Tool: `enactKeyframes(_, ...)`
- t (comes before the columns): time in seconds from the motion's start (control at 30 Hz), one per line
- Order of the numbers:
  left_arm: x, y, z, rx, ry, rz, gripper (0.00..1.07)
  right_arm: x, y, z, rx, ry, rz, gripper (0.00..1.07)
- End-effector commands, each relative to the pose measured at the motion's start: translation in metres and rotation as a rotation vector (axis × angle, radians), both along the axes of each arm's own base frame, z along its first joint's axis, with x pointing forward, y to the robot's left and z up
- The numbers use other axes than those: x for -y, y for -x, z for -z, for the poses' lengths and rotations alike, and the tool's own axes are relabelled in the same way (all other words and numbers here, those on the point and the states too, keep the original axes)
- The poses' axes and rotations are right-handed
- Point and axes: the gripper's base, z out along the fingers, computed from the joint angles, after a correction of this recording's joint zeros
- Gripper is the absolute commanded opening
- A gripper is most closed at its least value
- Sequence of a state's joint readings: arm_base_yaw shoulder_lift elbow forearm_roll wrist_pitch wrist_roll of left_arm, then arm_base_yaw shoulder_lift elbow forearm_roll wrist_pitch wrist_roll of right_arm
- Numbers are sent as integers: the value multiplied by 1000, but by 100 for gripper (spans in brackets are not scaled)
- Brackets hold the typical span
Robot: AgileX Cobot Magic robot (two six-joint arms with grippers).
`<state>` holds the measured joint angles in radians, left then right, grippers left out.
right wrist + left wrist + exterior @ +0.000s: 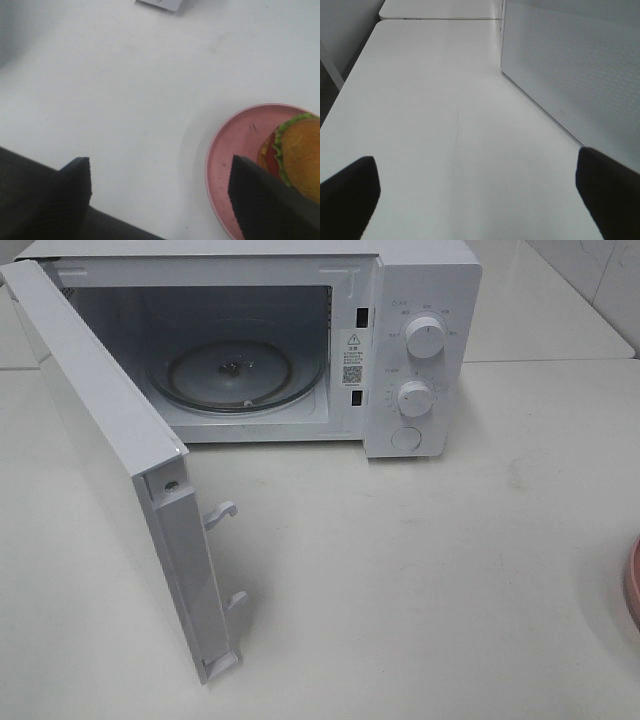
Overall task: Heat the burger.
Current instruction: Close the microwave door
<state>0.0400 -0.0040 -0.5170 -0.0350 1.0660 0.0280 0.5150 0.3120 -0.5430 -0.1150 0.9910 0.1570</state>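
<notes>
White microwave [420, 350] door [120, 490] swung wide, glass turntable [235, 375] bare. Golden-bun burger [295, 155] resting on round pink plate [235, 150]. Left gripper [477, 190] and right gripper [160, 192] both spread open, holding nothing.

Burger [300, 150] and plate [235, 145] partly cropped

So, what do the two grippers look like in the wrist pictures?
Only the fingers show. The left gripper has two plain black fingers with blunt tips. The right gripper has black fingers with a fine ribbed texture. No cables or markings are visible.
</notes>
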Motion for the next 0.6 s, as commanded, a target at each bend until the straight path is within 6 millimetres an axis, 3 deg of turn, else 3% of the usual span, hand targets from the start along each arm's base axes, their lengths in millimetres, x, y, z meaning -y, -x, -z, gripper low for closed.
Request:
enactKeyframes(0.03,0,1,1,4,7,2,100,7,8,2,81,-23,67,76)
enactKeyframes(0.3,0,1,1,4,7,2,100,19,31,2,211,-37,249,76)
enactKeyframes(0.6,0,1,1,4,7,2,100,22,48,9,292,-12,315,76)
